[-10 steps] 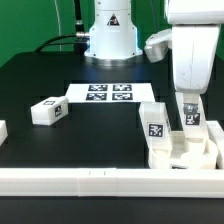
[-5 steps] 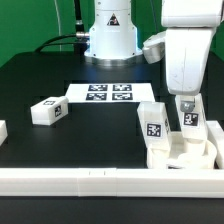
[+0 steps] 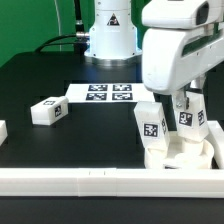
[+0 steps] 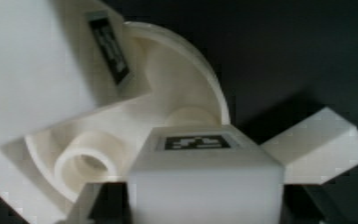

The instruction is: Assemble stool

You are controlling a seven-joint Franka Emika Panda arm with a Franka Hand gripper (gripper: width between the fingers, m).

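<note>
The stool's round white seat (image 3: 188, 152) lies at the front right against the border rail. One tagged leg (image 3: 152, 124) stands in it, leaning slightly. My gripper (image 3: 186, 110) is shut on a second tagged leg (image 3: 186, 120) that stands on the seat beside the first. In the wrist view this held leg (image 4: 202, 165) fills the gap between my dark fingers (image 4: 105, 203), with the seat (image 4: 167, 85) and its socket behind it and the other leg (image 4: 34, 80) close alongside. A third loose leg (image 3: 47, 111) lies on the table at the exterior view's left.
The marker board (image 3: 108, 93) lies flat at the middle back, in front of the robot's base (image 3: 108, 40). A long white border rail (image 3: 90, 181) runs along the front edge. Another white part (image 3: 2, 131) shows at the far left edge.
My fingers have shut on the leg over the seat. The wrist has turned, and the held leg turns with it.
</note>
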